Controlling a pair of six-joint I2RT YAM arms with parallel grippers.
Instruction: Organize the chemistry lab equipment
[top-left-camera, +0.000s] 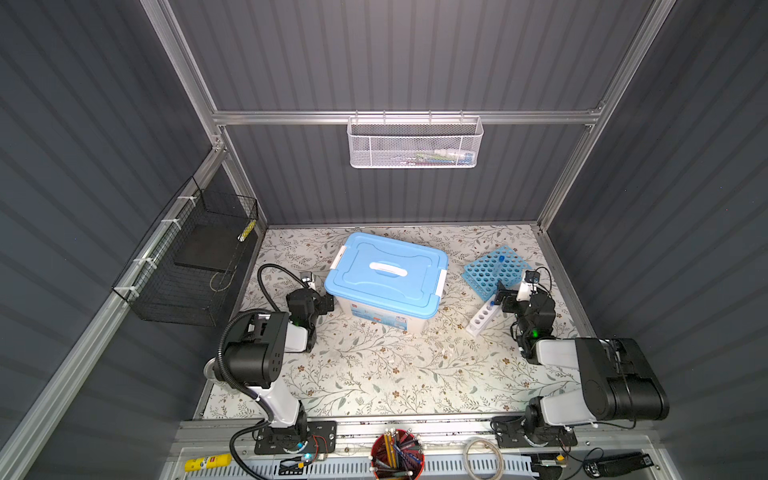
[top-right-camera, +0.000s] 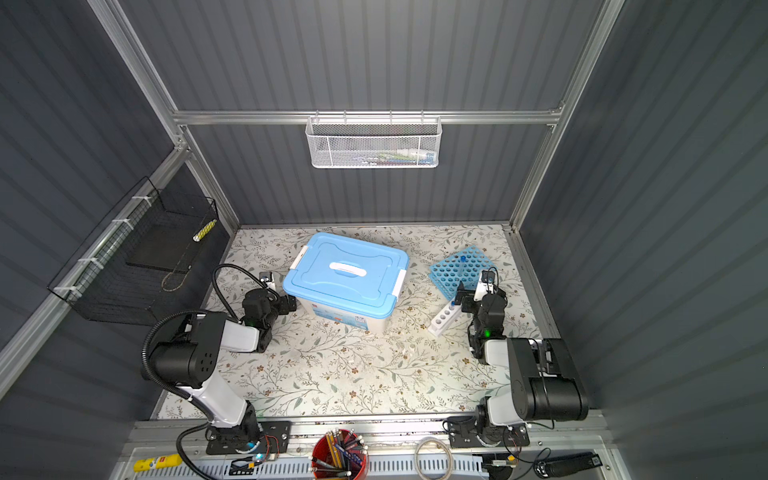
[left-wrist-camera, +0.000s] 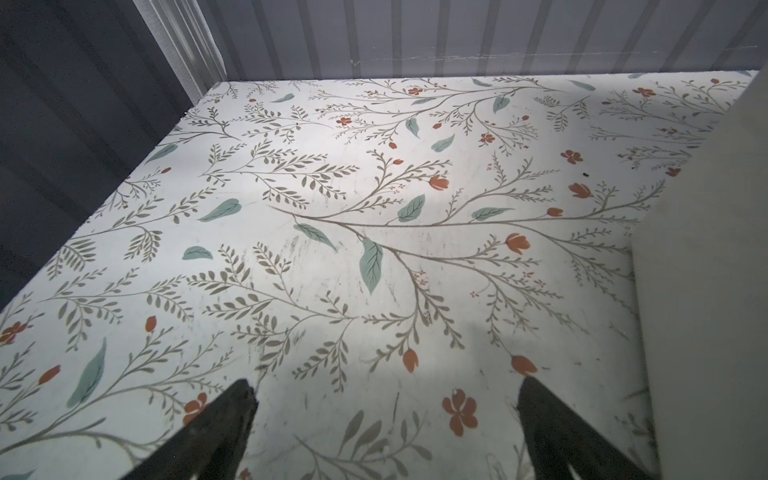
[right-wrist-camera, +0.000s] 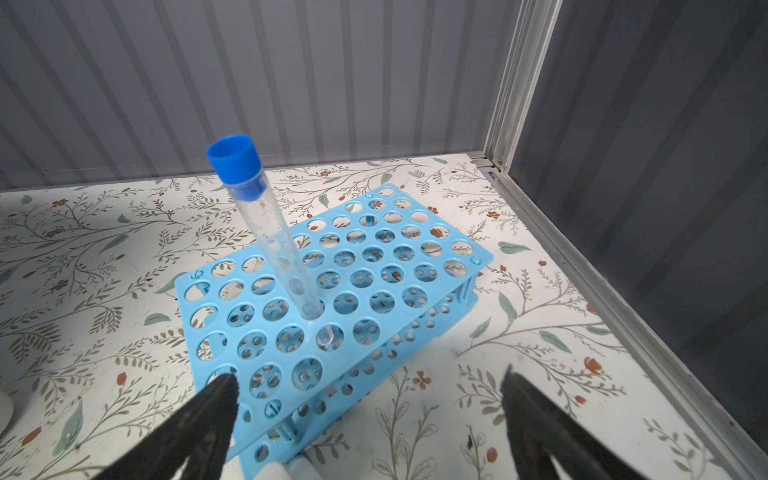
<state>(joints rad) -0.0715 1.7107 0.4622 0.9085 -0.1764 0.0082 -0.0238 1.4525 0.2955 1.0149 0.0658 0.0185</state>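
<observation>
R end effector (right-wrist-camera: 368, 377) spread; 1 tube (right-wrist-camera: 270, 232), 1 blue rack (right-wrist-camera: 482, 251).

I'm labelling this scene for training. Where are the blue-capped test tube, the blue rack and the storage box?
blue-capped test tube (right-wrist-camera: 276, 241), right wrist view, on its clear body.
blue rack (right-wrist-camera: 444, 258), right wrist view, on its top plate between holes.
storage box (top-left-camera: 411, 286), in a top view, on its blue lid.

Both top views overlook the whole table (top-left-camera: 374, 374); wrist cameras sit low, close.
</observation>
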